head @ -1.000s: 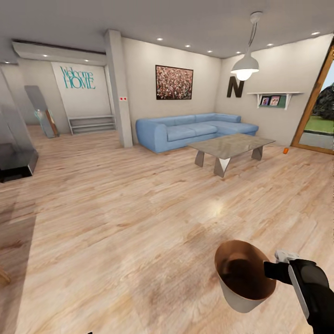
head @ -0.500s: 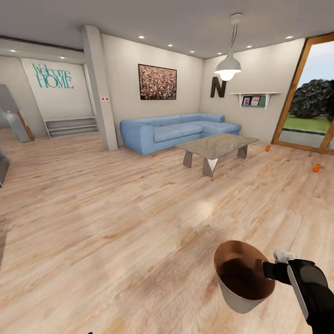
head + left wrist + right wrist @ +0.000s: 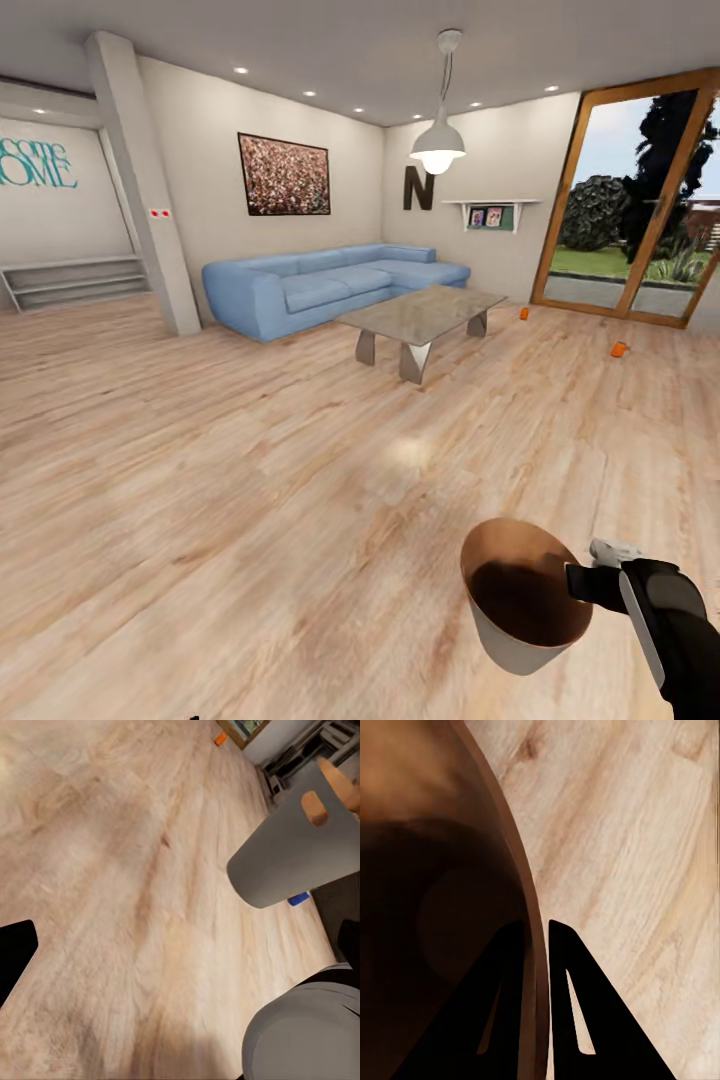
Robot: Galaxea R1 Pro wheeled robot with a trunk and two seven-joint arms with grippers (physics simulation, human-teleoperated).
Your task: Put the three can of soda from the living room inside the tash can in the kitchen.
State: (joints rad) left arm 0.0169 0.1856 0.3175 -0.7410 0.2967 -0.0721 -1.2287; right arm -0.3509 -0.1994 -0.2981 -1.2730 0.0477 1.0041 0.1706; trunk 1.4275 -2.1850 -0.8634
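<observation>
My right gripper (image 3: 588,582) is shut on the rim of the tash can (image 3: 520,596), a pale grey bin with a brown inside, held above the living room floor. In the right wrist view the two fingers (image 3: 577,997) pinch the bin's wall (image 3: 521,877) between them. Two orange cans of soda stand on the floor by the glass door, one past the table (image 3: 523,313) and one further right (image 3: 619,349). The left wrist view shows the bin's outside (image 3: 300,847), an orange can (image 3: 220,737) far off, and a small blue thing (image 3: 298,898) on the floor that may be the blue can. My left gripper (image 3: 180,945) is open.
A blue corner sofa (image 3: 320,285) lines the far wall, with a grey coffee table (image 3: 420,315) in front of it. A grey pillar (image 3: 140,190) stands left of the sofa. A wood-framed glass door (image 3: 630,200) is at the right. Bare wood floor (image 3: 250,480) lies between me and them.
The head view has swung to the right: sofa, table and pillar slid left in the picture, and the glass door and a second orange can came in. The bin stays in my right gripper.
</observation>
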